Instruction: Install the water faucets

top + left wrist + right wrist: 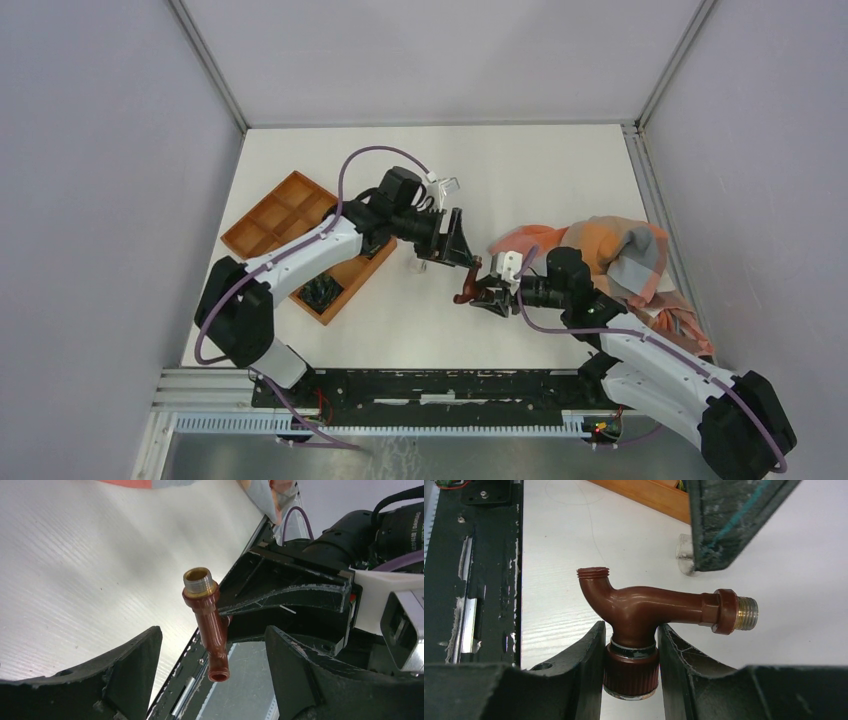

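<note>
The water faucet (465, 290) is a dark reddish-brown bent tap with a brass-coloured threaded end. My right gripper (488, 298) is shut on its ribbed knob and holds it above the table, mid-table. In the right wrist view the fingers (589, 655) clamp the knob (631, 672), and the tap body (649, 607) lies crosswise with the threaded end pointing right. My left gripper (462, 250) is open and empty, just up-left of the tap. In the left wrist view the tap (209, 625) shows between its spread fingers (125, 670), not touched.
An orange-brown compartment tray (285, 215) lies at the left under my left arm, with dark parts in one cell. A small clear piece (420, 265) sits on the table beside it. A crumpled orange and grey cloth (615, 255) lies at the right. A black rail (430, 385) runs along the near edge.
</note>
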`<state>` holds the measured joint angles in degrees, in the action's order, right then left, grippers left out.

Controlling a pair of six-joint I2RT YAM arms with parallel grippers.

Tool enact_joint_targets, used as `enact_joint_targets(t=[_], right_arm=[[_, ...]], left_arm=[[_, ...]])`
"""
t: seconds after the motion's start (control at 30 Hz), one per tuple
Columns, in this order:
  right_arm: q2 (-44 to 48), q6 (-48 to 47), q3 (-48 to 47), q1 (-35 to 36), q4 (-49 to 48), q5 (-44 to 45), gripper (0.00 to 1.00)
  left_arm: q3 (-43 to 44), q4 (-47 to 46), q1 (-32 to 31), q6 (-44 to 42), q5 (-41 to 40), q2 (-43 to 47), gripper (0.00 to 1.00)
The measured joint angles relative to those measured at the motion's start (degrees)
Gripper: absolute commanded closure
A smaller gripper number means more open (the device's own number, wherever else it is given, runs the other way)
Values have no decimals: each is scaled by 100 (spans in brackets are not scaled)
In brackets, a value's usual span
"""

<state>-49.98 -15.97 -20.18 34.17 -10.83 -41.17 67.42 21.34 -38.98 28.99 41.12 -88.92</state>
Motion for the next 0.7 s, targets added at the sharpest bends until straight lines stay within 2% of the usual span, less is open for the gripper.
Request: enact_joint_targets(t=[0.27,0.47,0.7], right_arm=[[2,-195,-28,72,214,0,100],[2,-236,-42,111,254,-2,100],[72,-262,-46,136,299,-2,100]], left_arm=[[2,-114,-118,101,-28,-358,25],[2,-127,-295,243,-50,-599,38],[4,-376,-313,535,-48,-671,46]])
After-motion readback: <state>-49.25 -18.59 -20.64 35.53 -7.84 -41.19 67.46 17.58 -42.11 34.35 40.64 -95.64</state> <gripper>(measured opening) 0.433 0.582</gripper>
